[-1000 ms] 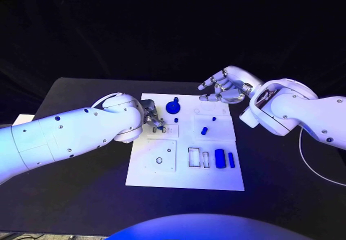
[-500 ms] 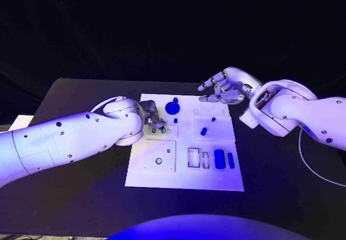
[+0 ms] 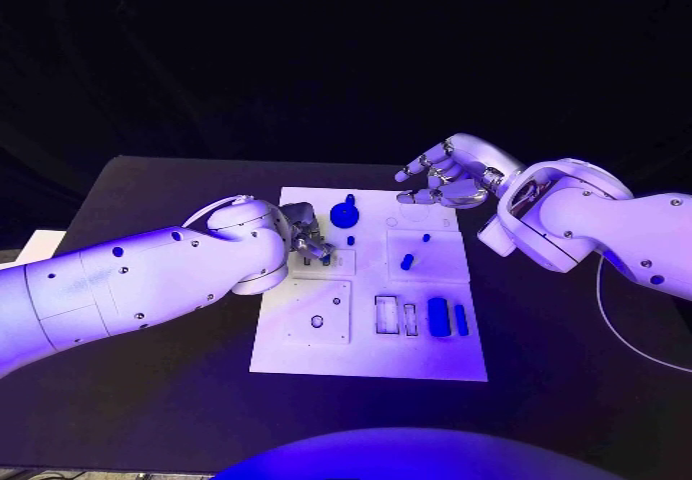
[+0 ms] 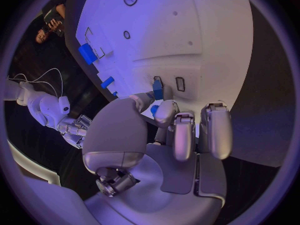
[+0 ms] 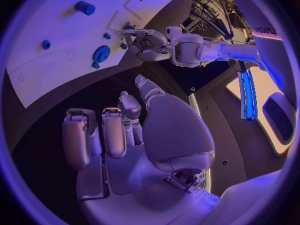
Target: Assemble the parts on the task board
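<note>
**Left robot hand pinches a small part at the board's left column**

The left robot hand (image 3: 304, 240) is over the white task board (image 3: 332, 350) on the black tabletop (image 3: 159, 400), pinching a small blue part (image 4: 157, 90) upright at a slot; to its right sits a round blue knob (image 3: 345, 213); two blue bars (image 3: 449, 318) lie lengthwise, long axes toward the robot; the right robot hand (image 3: 440, 180) hovers beyond the board's far right corner, fingers loosely apart, holding nothing; no writing readable on the board.
</note>
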`<state>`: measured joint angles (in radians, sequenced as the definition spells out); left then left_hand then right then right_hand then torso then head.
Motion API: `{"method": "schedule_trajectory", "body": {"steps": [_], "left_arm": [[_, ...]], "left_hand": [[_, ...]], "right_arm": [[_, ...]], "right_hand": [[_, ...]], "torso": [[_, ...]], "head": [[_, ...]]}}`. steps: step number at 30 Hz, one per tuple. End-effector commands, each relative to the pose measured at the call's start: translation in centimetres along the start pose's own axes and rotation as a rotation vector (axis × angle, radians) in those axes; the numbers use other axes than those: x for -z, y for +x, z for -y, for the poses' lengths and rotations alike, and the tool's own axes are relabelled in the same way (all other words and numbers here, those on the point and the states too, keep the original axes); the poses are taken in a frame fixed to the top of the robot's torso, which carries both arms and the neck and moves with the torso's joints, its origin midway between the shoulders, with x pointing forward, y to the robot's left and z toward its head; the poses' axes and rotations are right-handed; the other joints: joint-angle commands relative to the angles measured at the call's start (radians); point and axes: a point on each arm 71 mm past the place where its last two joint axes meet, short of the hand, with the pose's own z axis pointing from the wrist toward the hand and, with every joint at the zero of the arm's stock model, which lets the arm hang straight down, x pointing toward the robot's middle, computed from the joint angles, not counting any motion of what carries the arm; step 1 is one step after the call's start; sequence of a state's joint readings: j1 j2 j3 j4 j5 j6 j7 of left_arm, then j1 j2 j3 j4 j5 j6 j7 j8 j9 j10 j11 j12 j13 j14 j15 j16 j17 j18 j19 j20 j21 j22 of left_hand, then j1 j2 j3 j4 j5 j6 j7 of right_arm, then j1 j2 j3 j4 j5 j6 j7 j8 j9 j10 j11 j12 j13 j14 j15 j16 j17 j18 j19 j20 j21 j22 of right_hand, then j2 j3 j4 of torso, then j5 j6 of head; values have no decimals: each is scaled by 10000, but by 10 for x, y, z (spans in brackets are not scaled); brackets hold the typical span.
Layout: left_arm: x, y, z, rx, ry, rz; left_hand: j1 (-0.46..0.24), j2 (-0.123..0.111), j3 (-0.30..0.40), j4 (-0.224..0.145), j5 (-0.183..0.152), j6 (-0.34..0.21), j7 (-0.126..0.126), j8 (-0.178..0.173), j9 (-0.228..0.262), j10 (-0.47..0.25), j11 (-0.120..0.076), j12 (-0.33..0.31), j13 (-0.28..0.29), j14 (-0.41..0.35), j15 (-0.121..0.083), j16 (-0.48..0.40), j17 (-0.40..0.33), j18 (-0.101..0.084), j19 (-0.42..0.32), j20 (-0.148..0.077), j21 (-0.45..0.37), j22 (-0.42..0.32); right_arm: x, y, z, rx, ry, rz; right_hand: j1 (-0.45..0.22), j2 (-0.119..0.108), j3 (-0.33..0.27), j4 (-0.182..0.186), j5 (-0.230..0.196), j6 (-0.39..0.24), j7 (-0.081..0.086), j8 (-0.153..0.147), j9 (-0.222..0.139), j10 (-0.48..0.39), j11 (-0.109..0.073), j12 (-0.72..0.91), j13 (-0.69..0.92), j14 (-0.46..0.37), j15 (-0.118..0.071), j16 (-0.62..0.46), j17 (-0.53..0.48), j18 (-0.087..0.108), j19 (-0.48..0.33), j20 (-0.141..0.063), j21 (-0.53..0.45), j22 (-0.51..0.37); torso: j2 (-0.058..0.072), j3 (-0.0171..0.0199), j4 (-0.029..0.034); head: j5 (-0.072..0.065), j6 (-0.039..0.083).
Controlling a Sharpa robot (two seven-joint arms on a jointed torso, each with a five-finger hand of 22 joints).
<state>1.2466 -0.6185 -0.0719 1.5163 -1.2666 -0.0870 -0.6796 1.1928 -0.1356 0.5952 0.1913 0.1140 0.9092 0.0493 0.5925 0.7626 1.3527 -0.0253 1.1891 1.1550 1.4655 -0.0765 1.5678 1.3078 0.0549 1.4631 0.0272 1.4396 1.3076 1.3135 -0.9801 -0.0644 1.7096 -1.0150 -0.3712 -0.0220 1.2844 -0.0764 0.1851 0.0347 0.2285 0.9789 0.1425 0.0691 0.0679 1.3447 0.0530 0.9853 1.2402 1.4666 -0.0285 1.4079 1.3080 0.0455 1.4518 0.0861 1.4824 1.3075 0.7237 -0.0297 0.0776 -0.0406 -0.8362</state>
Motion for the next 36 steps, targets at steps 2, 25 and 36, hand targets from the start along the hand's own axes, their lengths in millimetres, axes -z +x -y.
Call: {"method": "schedule_trajectory", "body": {"steps": [2,25,36], "left_arm": [[-1,2,1,-17,81,-22],[0,9,1,-1205,43,-557],[1,11,0,-1105,24,-759]], "left_hand": [[1,123,1369,-1321,4,9,-57,42,8,74,-23,53,14,1053,-54,30,2630,-115,178,31,61,974],[-63,82,1374,-1307,-12,6,-67,62,42,60,-29,16,-29,1053,-57,30,2630,-98,142,25,7,909],[-64,80,1376,-1308,-12,6,-68,63,44,61,-30,17,-29,1053,-58,30,2630,-99,146,25,12,915]], "right_arm": [[0,2,-1,4,-90,-141],[-1,3,2,-83,-22,-364],[-1,4,2,-97,-11,-411]], "right_hand": [[-70,43,-45,29,66,57,13,3,14,54,-1,19,-16,614,62,-26,620,3,43,-3,-6,644],[-81,57,-53,44,73,58,13,2,14,53,-1,17,-20,614,63,-27,621,4,39,-3,-10,636],[-81,57,-53,44,73,58,13,2,14,53,-1,17,-20,614,63,-27,621,4,39,-3,-10,636]], "torso": [[4,-2,1],[-7,-6,11],[-4,-1,8]], "head": [[-21,-3],[23,-32],[38,-36]]}}
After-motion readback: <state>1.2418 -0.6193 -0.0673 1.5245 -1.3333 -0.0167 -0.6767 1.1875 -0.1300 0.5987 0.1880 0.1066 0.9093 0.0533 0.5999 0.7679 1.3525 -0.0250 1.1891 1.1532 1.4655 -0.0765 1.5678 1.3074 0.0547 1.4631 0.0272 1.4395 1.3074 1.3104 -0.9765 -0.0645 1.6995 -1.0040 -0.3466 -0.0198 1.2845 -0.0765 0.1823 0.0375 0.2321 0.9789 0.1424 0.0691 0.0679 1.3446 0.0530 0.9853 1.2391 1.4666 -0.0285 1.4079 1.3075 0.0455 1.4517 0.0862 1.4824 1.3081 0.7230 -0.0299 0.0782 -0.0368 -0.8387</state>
